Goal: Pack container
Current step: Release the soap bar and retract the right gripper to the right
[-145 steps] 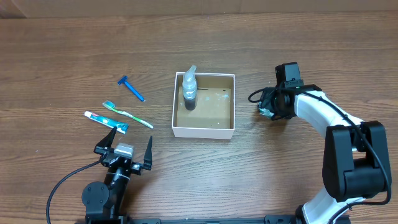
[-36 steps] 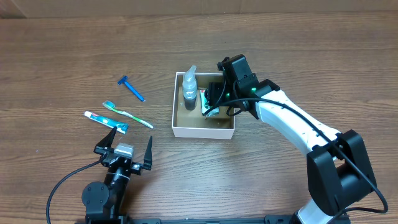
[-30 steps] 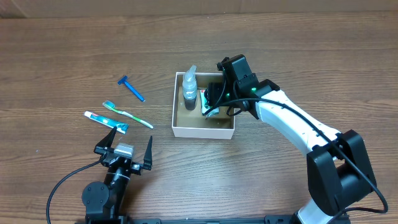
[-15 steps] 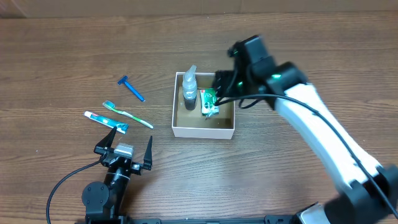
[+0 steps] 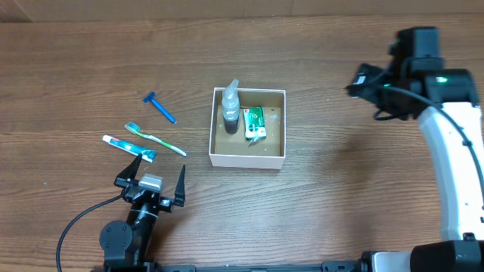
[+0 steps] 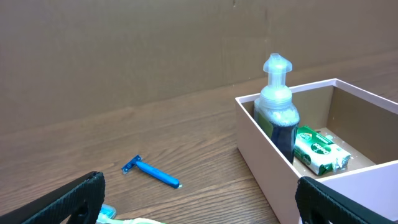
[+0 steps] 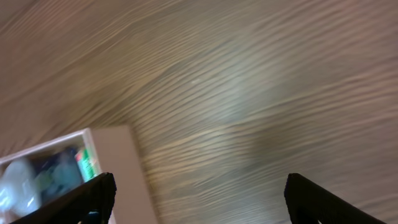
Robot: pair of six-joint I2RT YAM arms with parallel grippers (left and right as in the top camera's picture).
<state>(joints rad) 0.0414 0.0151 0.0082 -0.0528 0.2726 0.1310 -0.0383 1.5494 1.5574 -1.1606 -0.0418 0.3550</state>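
Brown wood-grain worktop, plain brown wall behind it in the left wrist view. The container, white walls and brown cardboard floor, sits around the middle of the worktop, a bit toward the far edge, open top up. Inside: a clear pump bottle with dark liquid, upright in the far-left corner, and a green packet lying flat on the floor just beside the bottle, toward the container's middle. Can't tell if packet and bottle touch. Rest of the container floor bare.

Between the container and the worktop's left edge, all lying flat and apart from each other: a blue razor nearest the far edge, a green-and-white toothbrush below it, and a toothpaste tube closest to the near edge.

Left gripper at the near edge, left of the container, fingers spread wide, nothing in them, tips just beside the toothpaste tube's end. Right gripper up above the worktop toward the far-right corner, well apart from the container; right wrist view is blurred but shows both fingers wide apart, nothing between them, and a corner of the container at lower left.
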